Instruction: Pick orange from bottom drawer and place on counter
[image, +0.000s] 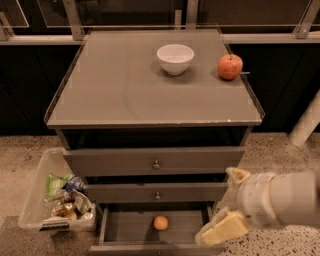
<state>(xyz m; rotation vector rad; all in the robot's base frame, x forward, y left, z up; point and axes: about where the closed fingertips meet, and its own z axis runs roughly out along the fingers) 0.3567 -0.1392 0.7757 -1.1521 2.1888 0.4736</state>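
Note:
The small pale orange (160, 222) lies on the floor of the pulled-out bottom drawer (127, 229), near its middle. The grey counter (120, 90) tops the cabinet above it. My gripper (217, 206) is low at the right, beside the drawer's right front corner and to the right of the orange. It is open and empty, with one cream finger (236, 175) above and one below, and it is not touching the orange.
A white bowl (175, 58) and a red apple (230, 66) stand at the back of the counter. Two shut drawers with knobs (156, 164) sit above the open one. A clear bin of snack packets (45, 200) stands on the floor at the left.

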